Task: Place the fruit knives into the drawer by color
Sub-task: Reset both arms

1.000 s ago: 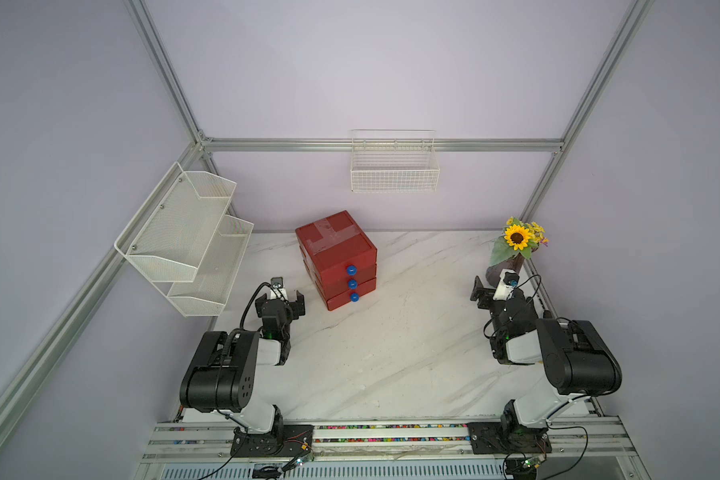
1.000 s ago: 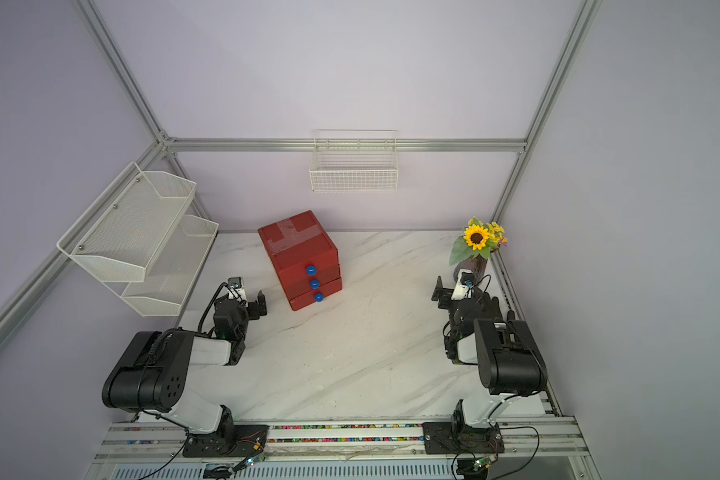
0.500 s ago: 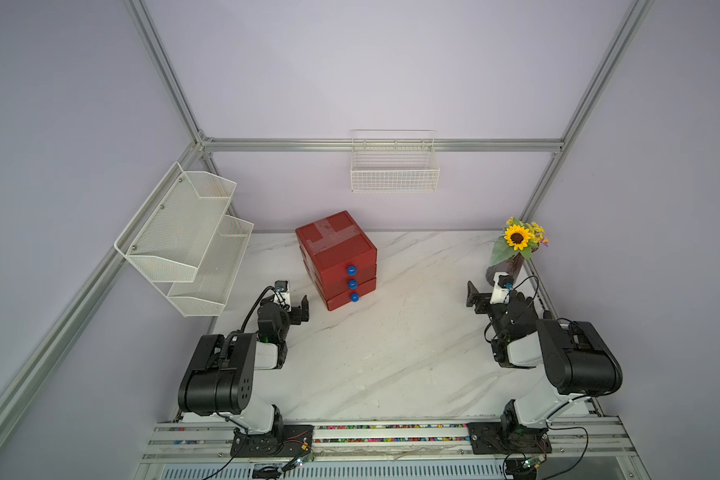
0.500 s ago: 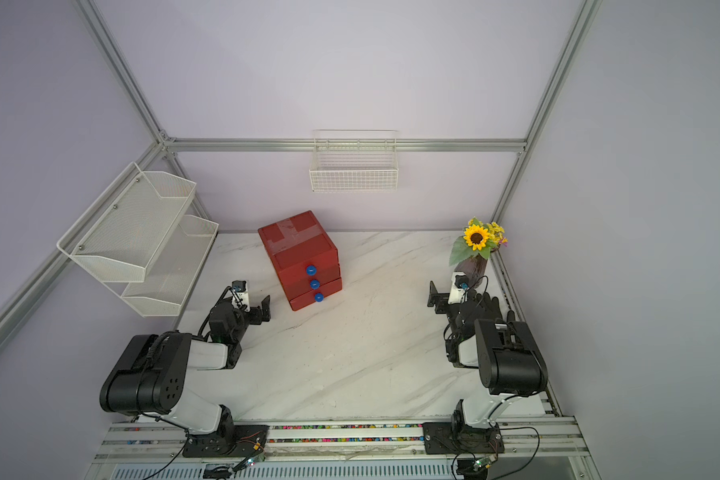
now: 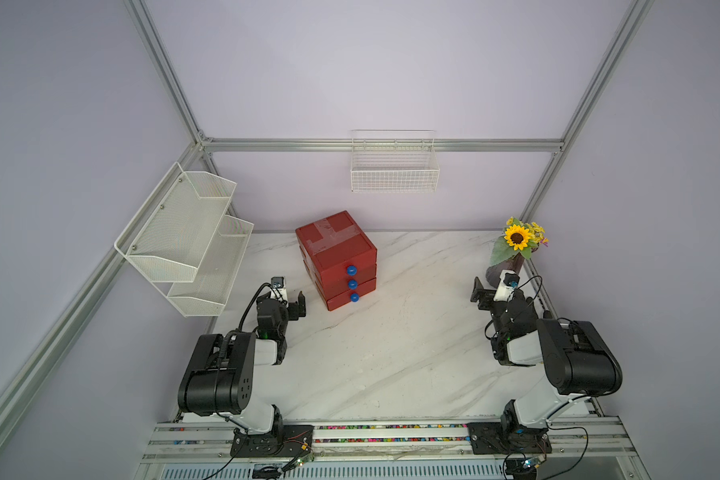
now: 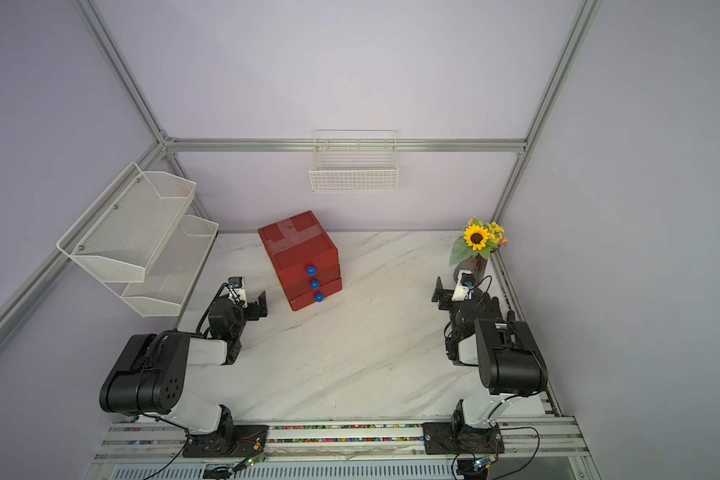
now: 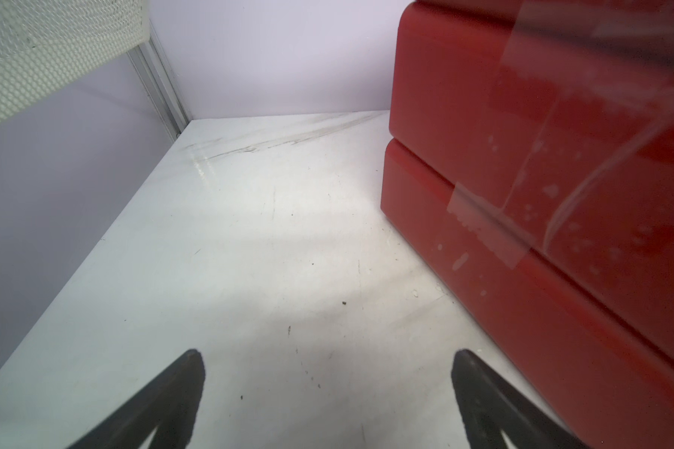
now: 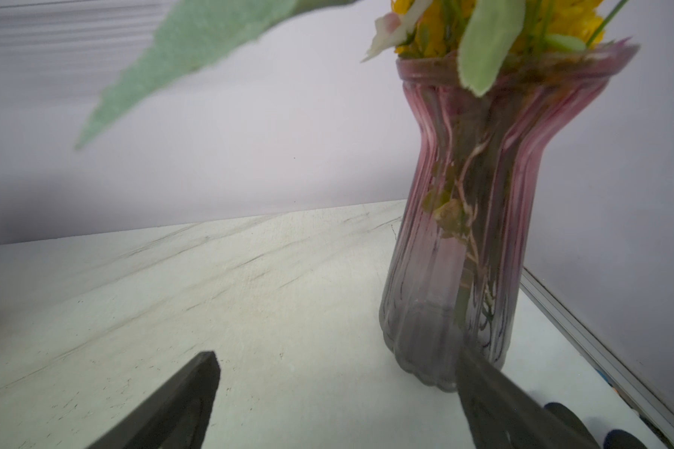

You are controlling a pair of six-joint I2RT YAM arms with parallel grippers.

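The drawer [image 5: 336, 259] is a small red cabinet standing at the back left of the marble table, and its three drawers with blue knobs [image 5: 352, 284] are all closed; it shows in both top views [image 6: 300, 259]. No fruit knives show in any view. My left gripper [image 5: 288, 305] hangs low just left of the cabinet, open and empty, with the red side wall [image 7: 541, 194] close beside one of its fingers [image 7: 479, 388]. At the right edge of the table my right gripper [image 5: 492, 291] is open and empty, one finger [image 8: 495, 404] right in front of the vase.
A pink glass vase with a sunflower [image 5: 514, 257] stands at the back right corner [image 8: 464, 233]. A white two-tier mesh rack [image 5: 184, 241] hangs on the left wall and a white wire basket [image 5: 393, 170] on the back wall. The marble table [image 5: 391, 353] spreads between the arms.
Both grippers have stayed almost where they were. Both have stayed open.
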